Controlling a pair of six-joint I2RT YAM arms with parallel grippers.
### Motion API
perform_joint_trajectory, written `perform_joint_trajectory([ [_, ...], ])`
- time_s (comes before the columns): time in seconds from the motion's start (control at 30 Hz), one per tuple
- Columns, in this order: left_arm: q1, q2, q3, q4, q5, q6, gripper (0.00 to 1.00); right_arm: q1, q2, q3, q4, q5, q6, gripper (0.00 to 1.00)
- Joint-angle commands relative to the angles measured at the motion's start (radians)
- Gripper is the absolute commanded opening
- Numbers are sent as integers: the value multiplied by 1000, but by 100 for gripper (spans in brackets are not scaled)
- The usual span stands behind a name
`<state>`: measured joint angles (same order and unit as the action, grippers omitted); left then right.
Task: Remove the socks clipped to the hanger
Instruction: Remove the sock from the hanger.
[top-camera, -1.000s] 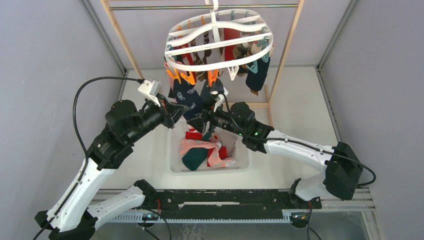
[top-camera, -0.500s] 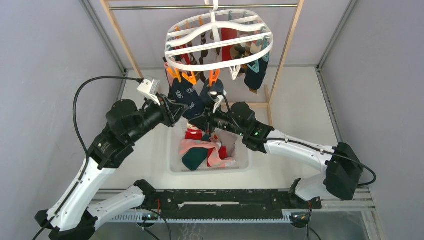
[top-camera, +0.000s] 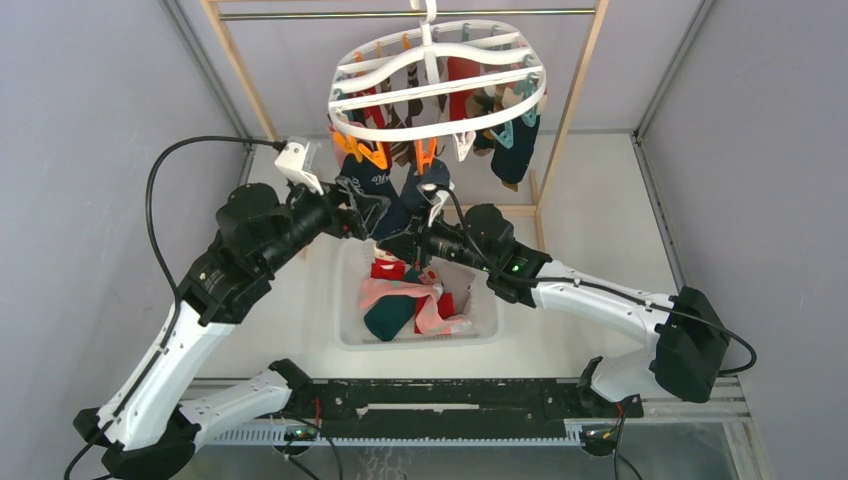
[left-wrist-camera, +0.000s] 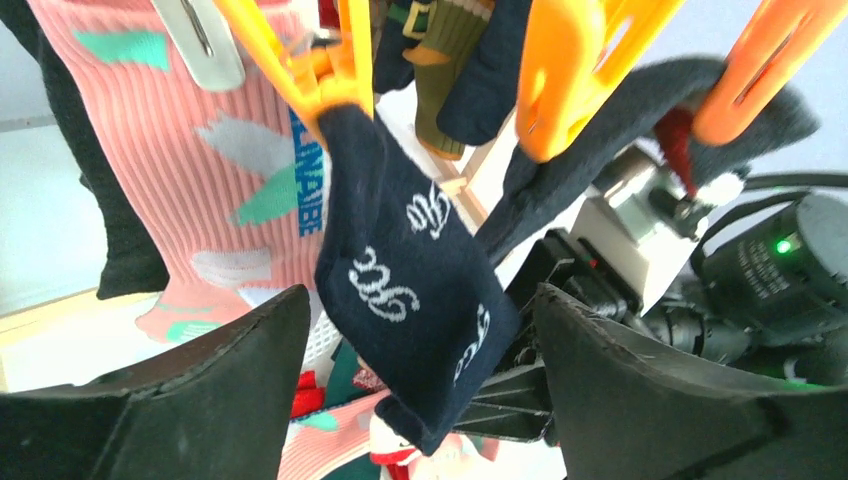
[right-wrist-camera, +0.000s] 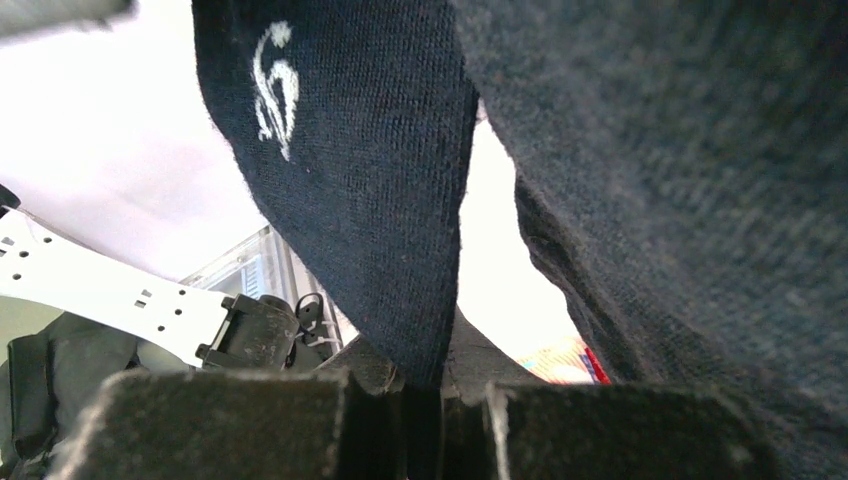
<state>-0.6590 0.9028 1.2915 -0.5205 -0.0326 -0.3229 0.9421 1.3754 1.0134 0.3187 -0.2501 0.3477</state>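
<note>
The hanger (top-camera: 437, 85) is hanging above both arms. Its navy sock (left-wrist-camera: 410, 290) is dangling lengthwise from an orange clip (left-wrist-camera: 335, 70), between the spread fingers of the left gripper (left-wrist-camera: 420, 300). The right gripper (right-wrist-camera: 425, 385) is pinching its toe from below. The right wrist view is showing that pinch, and the left wrist view is showing the clip.

Overhead view is lit evenly; shadows faint. In right wrist view, background behind navy sock (right-wrist-camera: 350, 180) is blown out.
</note>
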Motion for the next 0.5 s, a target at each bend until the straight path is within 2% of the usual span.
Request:
perform_joint_trajectory([
  [0.0,-3,7,98,26,-38,18,89,-2,-27,2,21,-13,10,0],
  [0.1,-3,12,113,38,-55,22,96,-2,-29,-5,25,-14,10,0],
  [0.2,-2,20,129,48,-83,31,97,-2,-27,-6,22,-15,10,0],
  [0.47,5,56,152,95,-134,35,89,-2,-27,-20,32,-21,16,0],
])
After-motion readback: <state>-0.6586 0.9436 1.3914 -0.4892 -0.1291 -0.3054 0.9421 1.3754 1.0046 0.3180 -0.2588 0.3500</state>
